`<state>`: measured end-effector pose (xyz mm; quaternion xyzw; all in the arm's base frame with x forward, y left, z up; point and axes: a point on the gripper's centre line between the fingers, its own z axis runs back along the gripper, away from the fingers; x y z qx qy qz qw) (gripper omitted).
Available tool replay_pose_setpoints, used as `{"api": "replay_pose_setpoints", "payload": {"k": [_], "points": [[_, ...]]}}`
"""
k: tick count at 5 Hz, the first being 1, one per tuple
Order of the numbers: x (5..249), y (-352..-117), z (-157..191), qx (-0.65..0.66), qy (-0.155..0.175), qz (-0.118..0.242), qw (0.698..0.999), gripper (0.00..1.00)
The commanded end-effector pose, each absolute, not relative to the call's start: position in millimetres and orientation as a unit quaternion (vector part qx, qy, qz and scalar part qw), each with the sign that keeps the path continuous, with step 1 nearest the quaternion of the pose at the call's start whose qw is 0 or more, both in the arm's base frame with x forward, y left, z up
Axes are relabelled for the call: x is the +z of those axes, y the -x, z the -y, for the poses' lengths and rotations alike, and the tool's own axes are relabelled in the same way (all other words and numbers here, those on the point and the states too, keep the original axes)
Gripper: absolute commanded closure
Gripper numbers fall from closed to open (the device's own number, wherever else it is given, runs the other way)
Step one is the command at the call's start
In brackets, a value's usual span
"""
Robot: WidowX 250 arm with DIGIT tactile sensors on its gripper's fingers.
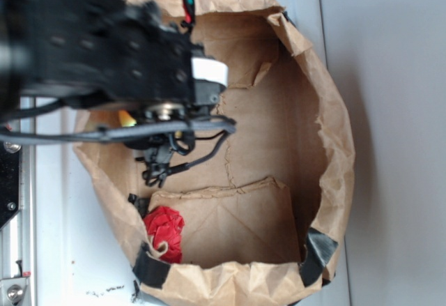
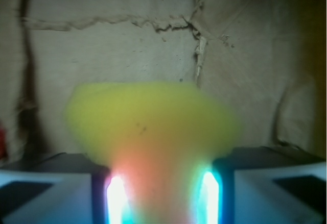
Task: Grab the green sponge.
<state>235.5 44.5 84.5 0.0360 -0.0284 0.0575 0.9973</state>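
Green sponge (image 2: 153,127): yellow, blurred, wedge-shaped foam

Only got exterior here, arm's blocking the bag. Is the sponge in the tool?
Observer: Yes. On wrist, the green sponge fills the gap between the fingers of the tool, pinched narrow there.
Operator: Actually green?
Observer: No, it reads yellow on wrist.
Operator: Red wad caught too?
Observer: No. Wrist shows only sponge between the fingers, nothing red.
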Motion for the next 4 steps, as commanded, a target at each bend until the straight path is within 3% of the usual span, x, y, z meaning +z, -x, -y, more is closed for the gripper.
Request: {"api": "replay_pose_setpoints", "payload": {"k": [1,2,4], "points": [[146,-242,-45,0.053,-0.007,0.097,0.994,1.00],[172,-239,-39,0.050,0.002,0.138,0.989,1.00],[217,-242,-30,0.049,0.022,0.146,0.988,1.00]]}}
